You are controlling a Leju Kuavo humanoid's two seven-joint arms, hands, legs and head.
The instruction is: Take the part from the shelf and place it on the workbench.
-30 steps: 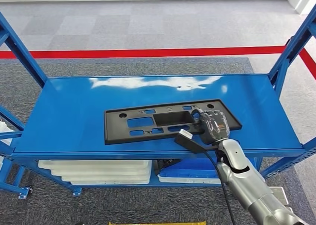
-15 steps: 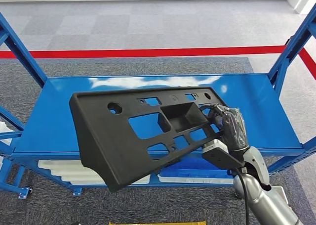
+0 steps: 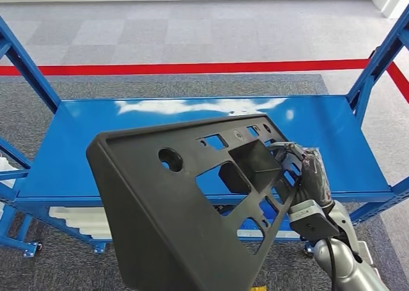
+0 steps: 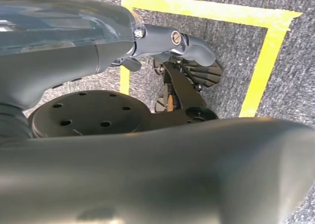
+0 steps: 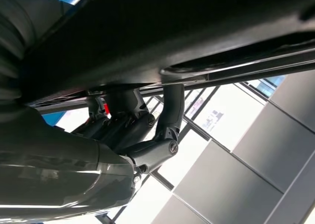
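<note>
The part (image 3: 183, 195) is a long black plastic panel with several cutouts. It hangs in the air above the front edge of the blue shelf (image 3: 72, 150), tilted steeply with its left end swung up close to my head. My right hand (image 3: 308, 173) grips its right end, fingers hooked through a cutout. In the right wrist view the fingers (image 5: 167, 111) curl up against the part's dark underside (image 5: 185, 27). My left hand (image 4: 174, 42) hangs low over grey carpet, its fingers loosely extended and holding nothing.
Blue uprights (image 3: 381, 54) stand at both ends of the shelf. White trays (image 3: 72, 217) lie on the lower level. A red line (image 3: 193, 68) crosses the floor behind the shelf. Yellow tape (image 4: 260, 71) marks the carpet beneath my left arm.
The part lay flat on the shelf a second ago. My right hand has lifted it off and drawn it towards me, its left end swinging up and closer.
</note>
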